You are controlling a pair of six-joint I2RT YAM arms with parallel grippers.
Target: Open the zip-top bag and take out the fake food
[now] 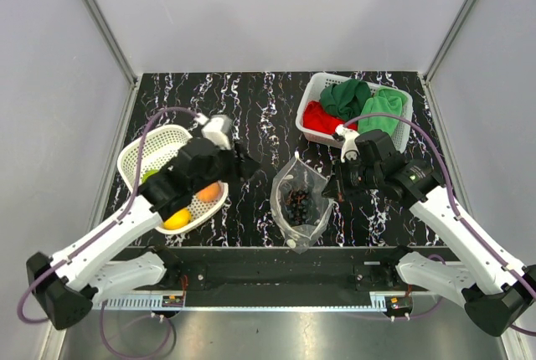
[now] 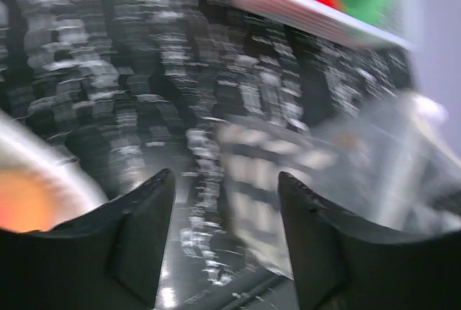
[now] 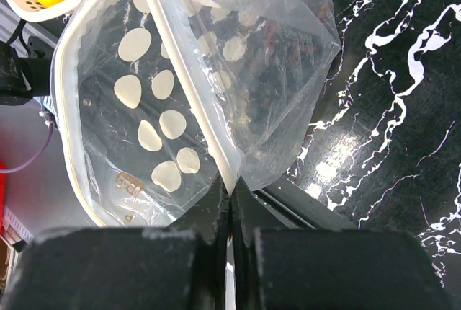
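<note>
The right pincer (image 3: 230, 205) is pressed together on the near rim of the zip-top bag (image 3: 180, 108), its two black fingers meeting on the thin plastic where the white zip strip runs down to them. From that pinch the bag spreads away over the bench (image 1: 251, 109). Its mouth gapes, the two white strips standing apart, and white polka dots show on the clear wall on the left. Small dark shapes show through the far part of the bag (what they are cannot be told). Seen from above, the bag lies in the middle of the bench toward the near edge, just left of the right pincer and between the two arms.

The left pincer (image 2: 227, 241) stands apart with nothing between its fingers (image 2: 137, 238). Its wrist view is badly blurred, though the bag shows to the right ahead of it. From above, it sits left of the bag and clear of it, beside the round white basket (image 1: 138, 155) on the left of the bench.

That basket holds fake fruit: a yellow fruit (image 1: 176, 219) at its near side, an orange-pink fruit (image 1: 209, 192) beside that, and a green apple (image 1: 149, 177) partly under the arm.

At the far right stands a rectangular white basket (image 1: 306, 113) with a red cloth (image 1: 318, 117) and green cloths (image 1: 347, 96) in it.
</note>
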